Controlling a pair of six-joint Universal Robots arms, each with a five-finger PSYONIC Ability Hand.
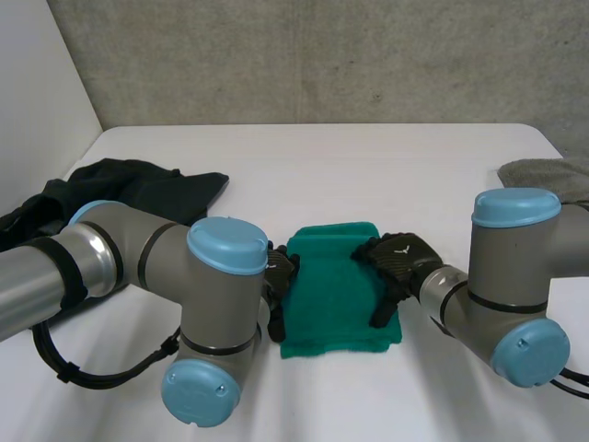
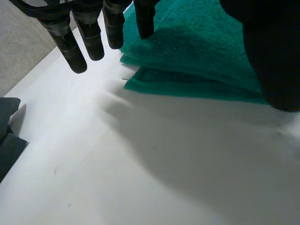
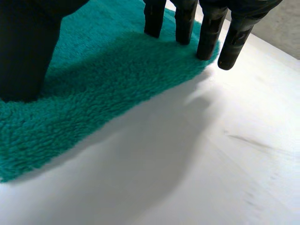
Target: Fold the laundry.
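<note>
Touching the green towel, the left hand is at its left edge and the right hand at its right edge. Both have straight fingers and grip nothing. The towel lies folded mid-desk, so it looks nearly done. The dark clothes and grey cloth are not folded yet.

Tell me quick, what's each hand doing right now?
Left hand: open, fingers straight at the towel's edge.
Right hand: open, straight fingers on the towel.
</note>
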